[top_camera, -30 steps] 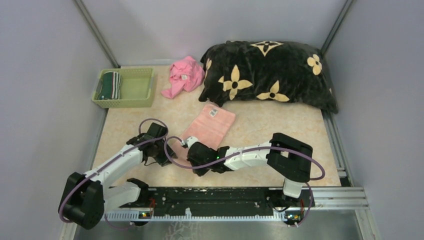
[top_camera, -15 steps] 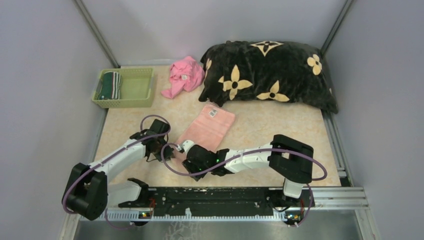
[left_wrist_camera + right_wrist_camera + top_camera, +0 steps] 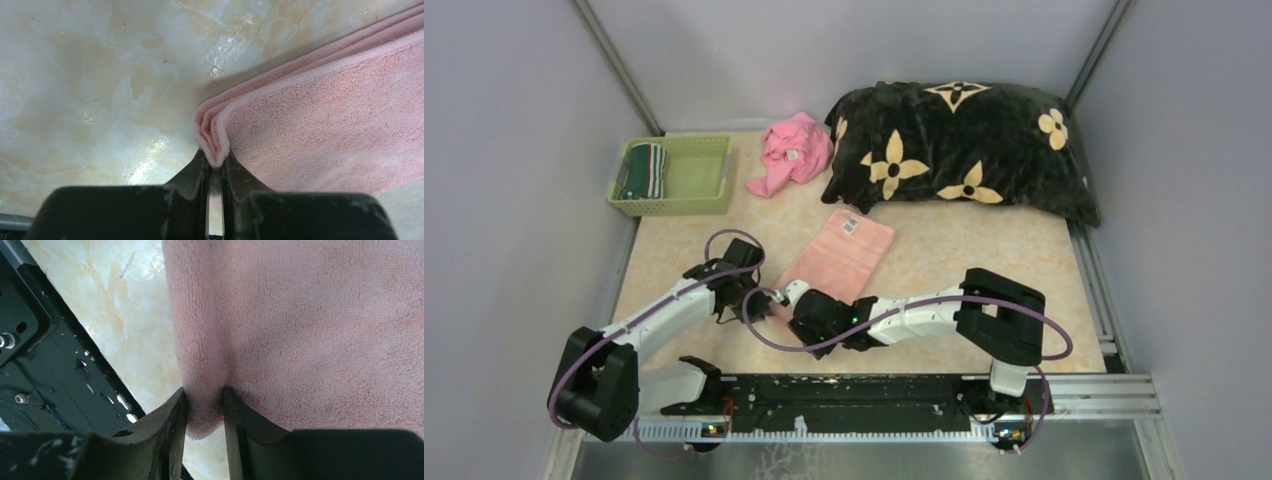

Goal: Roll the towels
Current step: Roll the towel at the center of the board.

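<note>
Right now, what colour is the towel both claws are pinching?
The towel is plain pale salmon-pink, no stripes; the overhead view shows it best.

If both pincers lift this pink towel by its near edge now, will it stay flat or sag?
Likely sags: the pink towel puckers into soft folds in the left pincer and bulges in the right pincer. Probably light, its layers look thin. Its looped pile should grip well, hardly slippery.
</note>
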Available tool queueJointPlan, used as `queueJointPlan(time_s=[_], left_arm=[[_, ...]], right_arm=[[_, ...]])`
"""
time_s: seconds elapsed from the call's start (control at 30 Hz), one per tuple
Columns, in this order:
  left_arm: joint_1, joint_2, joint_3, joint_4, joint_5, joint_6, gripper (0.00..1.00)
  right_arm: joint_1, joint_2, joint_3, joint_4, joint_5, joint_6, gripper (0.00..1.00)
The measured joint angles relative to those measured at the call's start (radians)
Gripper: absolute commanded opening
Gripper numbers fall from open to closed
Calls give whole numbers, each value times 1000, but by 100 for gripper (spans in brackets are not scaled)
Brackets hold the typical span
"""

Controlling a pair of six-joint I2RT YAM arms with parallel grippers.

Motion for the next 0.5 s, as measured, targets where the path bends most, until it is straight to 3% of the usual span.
queueJointPlan(time_s=[0.2,0.37,0.5], left_arm=[[7,0,0,0,-7,8,17],[25,3,5,-1,-2,33,29],[39,26,44,5,-18,63,46]], right_arm=[[-21,-3,-24,34,-21,12,4],[-104,-35,-94,123,-173,64,1],[-167,-41,-122,157,-307,109,1]])
